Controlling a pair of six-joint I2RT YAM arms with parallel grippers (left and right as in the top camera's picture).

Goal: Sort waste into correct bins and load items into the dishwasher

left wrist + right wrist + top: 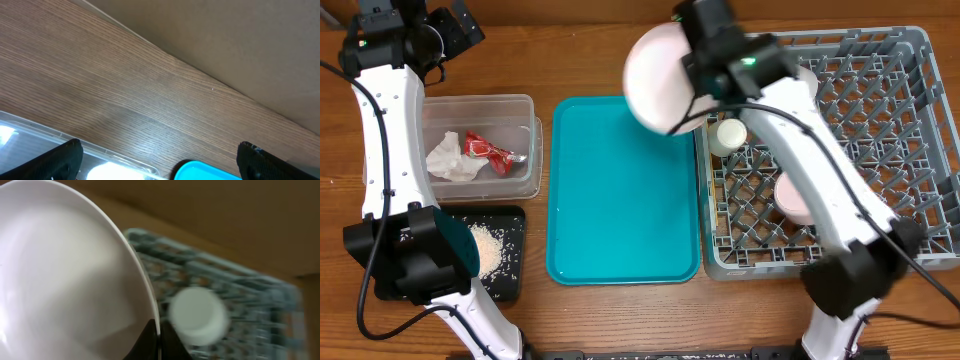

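Observation:
My right gripper (703,72) is shut on the rim of the large pale pink plate (655,80), holding it tilted in the air over the teal tray's far right corner, beside the grey dish rack (920,60). In the right wrist view the black fingertips (150,339) pinch the plate's edge (65,280), with the white cup (197,315) and the rack (250,290) blurred behind. The cup (728,135) and a smaller pink dish (790,195) stand in the rack. My left gripper (450,35) is open at the far left, behind the clear tub (520,105).
The tub holds a crumpled white napkin (450,158) and a red wrapper (488,148). White grains (485,250) lie on the black tray (510,215). The teal tray (620,200) sits mid-table. Between my left gripper's (160,160) fingers show the tub rim (110,155) and the teal tray's corner (200,172).

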